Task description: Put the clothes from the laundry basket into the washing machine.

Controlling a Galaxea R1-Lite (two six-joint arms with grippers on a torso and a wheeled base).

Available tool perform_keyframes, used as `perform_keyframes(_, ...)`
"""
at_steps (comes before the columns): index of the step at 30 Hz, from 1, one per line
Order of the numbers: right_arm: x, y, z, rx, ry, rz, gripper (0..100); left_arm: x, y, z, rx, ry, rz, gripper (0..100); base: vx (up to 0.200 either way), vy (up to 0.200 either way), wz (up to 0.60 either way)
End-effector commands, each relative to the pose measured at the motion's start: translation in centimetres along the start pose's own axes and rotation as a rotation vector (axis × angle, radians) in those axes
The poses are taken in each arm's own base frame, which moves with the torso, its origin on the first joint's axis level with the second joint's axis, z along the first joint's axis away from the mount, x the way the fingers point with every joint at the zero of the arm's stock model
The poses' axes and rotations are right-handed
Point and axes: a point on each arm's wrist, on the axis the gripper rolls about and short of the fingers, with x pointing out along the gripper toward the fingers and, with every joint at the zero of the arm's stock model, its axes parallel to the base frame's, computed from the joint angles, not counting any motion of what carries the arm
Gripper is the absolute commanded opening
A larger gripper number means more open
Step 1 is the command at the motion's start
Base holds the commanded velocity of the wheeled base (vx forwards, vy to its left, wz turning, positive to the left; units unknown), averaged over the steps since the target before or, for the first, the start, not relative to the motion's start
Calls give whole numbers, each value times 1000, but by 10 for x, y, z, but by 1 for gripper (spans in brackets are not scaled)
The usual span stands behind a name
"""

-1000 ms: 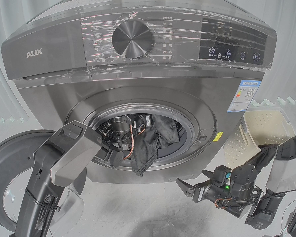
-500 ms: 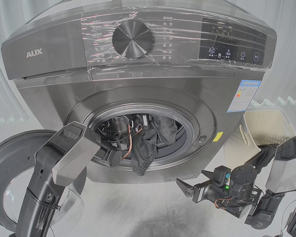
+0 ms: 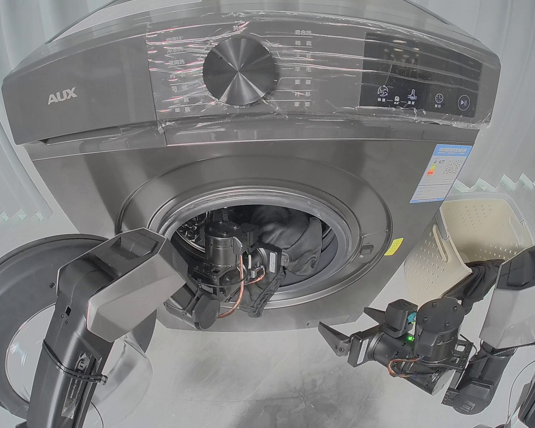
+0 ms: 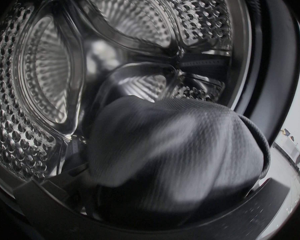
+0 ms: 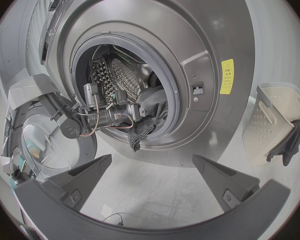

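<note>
Clothing first: a dark grey garment [image 3: 291, 239] [image 4: 176, 157] [image 5: 153, 104] of fine knit lies bunched in the mouth of the washing machine [image 3: 249, 161]. Most of it sits just inside the round opening, and one fold droops out over the lower rim. The left hand [image 3: 271, 261] [image 5: 140, 111] is in that opening, right against the cloth. It is open and does not have hold of the fabric.

Behind the garment is the drum [image 4: 40, 84], shiny steel with a dimpled, perforated wall and smooth raised paddles. A dark rubber seal rings the opening. The door [image 3: 18, 304], round with a glass centre, stands open at the left.

The right hand [image 3: 348, 328] [image 5: 153, 170] hangs low over the floor, near and to the right of the opening, spread wide with nothing in it.

Further right stands the laundry basket [image 3: 458, 233] [image 5: 273, 117] of cream plastic with small punched holes, just beside the machine's right corner. A second dark garment [image 3: 481, 274] [image 5: 290, 140] hangs over its near rim.

The machine's body is brushed grey metal. Its control panel, under wrinkled clear film, has a round dial [image 3: 239, 71] in the middle. The floor [image 3: 267, 370] is pale grey and smooth, with faint mottling. A whitish pleated curtain [image 3: 6, 150] closes off the room behind.
</note>
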Motion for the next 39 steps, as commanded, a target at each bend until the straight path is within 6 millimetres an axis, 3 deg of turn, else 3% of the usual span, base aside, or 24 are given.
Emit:
perform_keyframes(1, 1, -1, -3, -2, 12, -4, 100, -10, -8, -8, 19, 50, -46, 100, 0, 0, 0)
perform_keyframes(10, 2, -1, -4, -1, 16, -5, 100, 0, -7, -19, 28, 53, -55, 100, 0, 0, 0)
perform_keyframes(11, 2, -1, -4, -1, 16, -5, 100, 2, -6, -20, 26, 48, -49, 0, 0, 0, 0)
perform_keyframes(18, 3, -1, -6, 1, 22, -6, 100, 34, 3, -5, 10, -119, 74, 0, 0, 0, 0)
perform_keyframes(22, 3, -1, -6, 1, 22, -6, 100, 45, 18, 9, 2, -199, 154, 0, 0, 0, 0)
perform_keyframes(28, 3, -1, -6, 1, 22, -6, 100, 49, 38, 27, -8, -269, 235, 0, 0, 0, 0)
perform_keyframes(36, 4, -1, -8, -1, 31, -8, 100, 46, 44, 19, -7, -237, 244, 0, 0, 0, 0)
perform_keyframes(37, 4, -1, -8, -1, 31, -8, 100, 46, 42, 19, -7, -235, 241, 100, 0, 0, 0)
perform_keyframes(39, 4, -2, -8, 0, 30, -10, 100, 45, 40, 18, -8, -229, 237, 100, 0, 0, 0)
